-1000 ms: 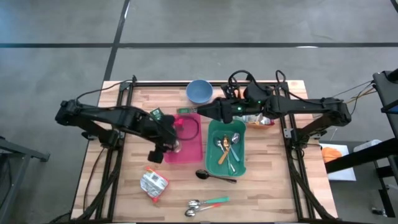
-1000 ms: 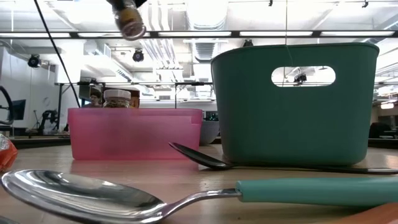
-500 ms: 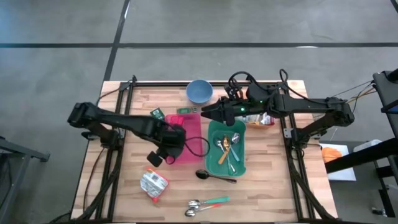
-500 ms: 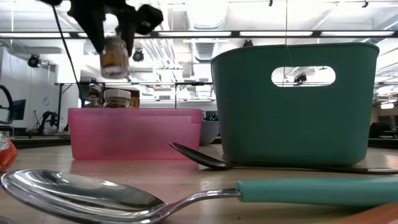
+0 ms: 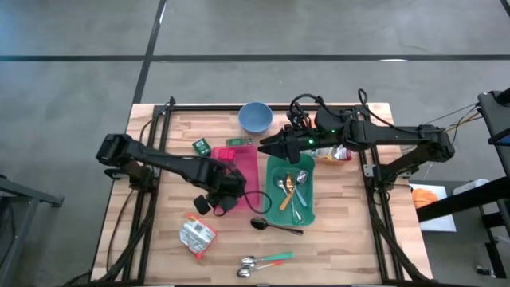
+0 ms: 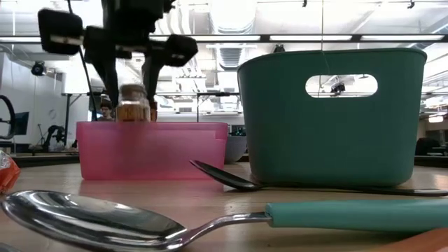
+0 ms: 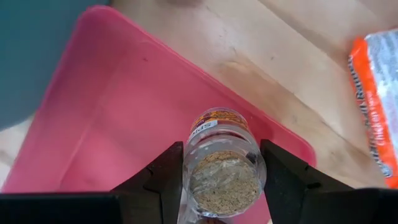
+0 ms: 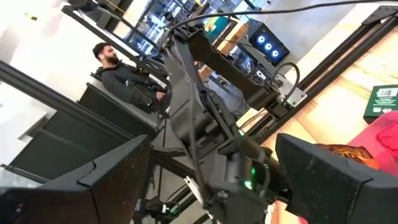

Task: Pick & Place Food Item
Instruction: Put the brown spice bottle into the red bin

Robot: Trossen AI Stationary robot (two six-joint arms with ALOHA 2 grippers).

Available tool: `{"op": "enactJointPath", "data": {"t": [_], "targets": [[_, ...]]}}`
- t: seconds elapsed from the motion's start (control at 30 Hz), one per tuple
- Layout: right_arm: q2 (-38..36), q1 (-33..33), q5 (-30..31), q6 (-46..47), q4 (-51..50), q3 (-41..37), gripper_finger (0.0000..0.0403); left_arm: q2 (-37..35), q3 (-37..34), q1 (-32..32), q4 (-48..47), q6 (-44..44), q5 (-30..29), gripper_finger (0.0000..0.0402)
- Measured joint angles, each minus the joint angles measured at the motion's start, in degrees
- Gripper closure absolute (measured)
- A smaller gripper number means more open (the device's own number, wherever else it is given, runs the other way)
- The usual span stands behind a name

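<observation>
L gripper (image 7: 221, 180) was clamped on a spice jar (image 7: 224, 165), pointing down, jar w/ its base just above the pink bin (image 7: 112, 124), near the bin's front wall. R gripper (image 5: 267, 146) hung w/ fingers spread wide, above the bin's far right corner, beside the teal basket (image 5: 271, 185).

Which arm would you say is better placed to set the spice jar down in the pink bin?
Left: its gripper already grips the spice jar above the pink bin; the right gripper hangs empty.

bins (image 5: 290, 191) — 2 | bowl (image 5: 255, 117) — 1 | spice jar (image 7: 222, 163) — 1 | snack packets (image 5: 197, 235) — 2
</observation>
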Motion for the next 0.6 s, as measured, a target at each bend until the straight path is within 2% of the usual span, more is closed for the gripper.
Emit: {"op": "enactJointPath", "data": {"t": [0.17, 0.6], "targets": [[0.00, 0.17, -0.02, -0.29, 0.02, 0.00, 0.0060, -0.09, -3.32, -0.04, 1.47, 2.78, 0.16, 0.0238], [0.00, 0.13, 0.00, -1.31, 0.04, 0.00, 0.0060, -0.11, -10.87, -0.13, 5.01, 2.84, 1.54, 0.0238]]}}
